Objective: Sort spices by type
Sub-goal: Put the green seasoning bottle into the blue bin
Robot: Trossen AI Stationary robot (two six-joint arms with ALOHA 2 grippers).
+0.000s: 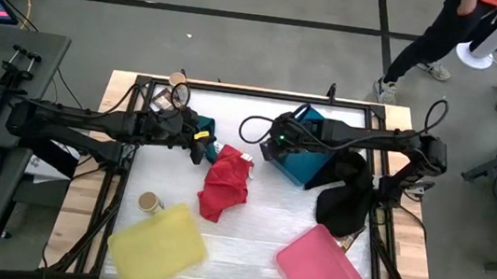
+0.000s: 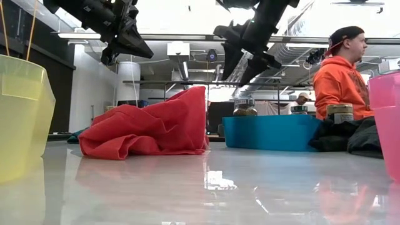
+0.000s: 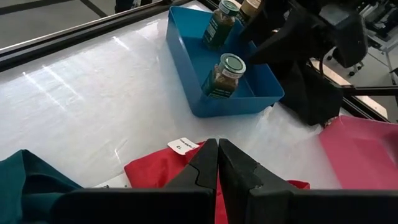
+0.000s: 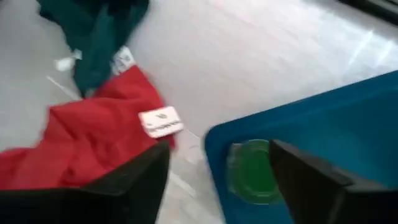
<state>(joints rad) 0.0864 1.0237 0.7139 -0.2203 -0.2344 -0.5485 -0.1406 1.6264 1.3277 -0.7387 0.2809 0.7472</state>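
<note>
I have the right claw [image 4: 217, 180] spread apart directly above the green-lidded jar [image 4: 252, 171] standing upright in the blue tray [image 4: 348, 118], so that arm is nearest, while the left claw [image 3: 217, 163] hangs pressed together over the red cloth [image 3: 155, 174].

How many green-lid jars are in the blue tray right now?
2 visible: one green-lid jar near the blue tray's front corner, another jar farther back. The right gripper, open, hangs over the tray and may hide more.
</note>
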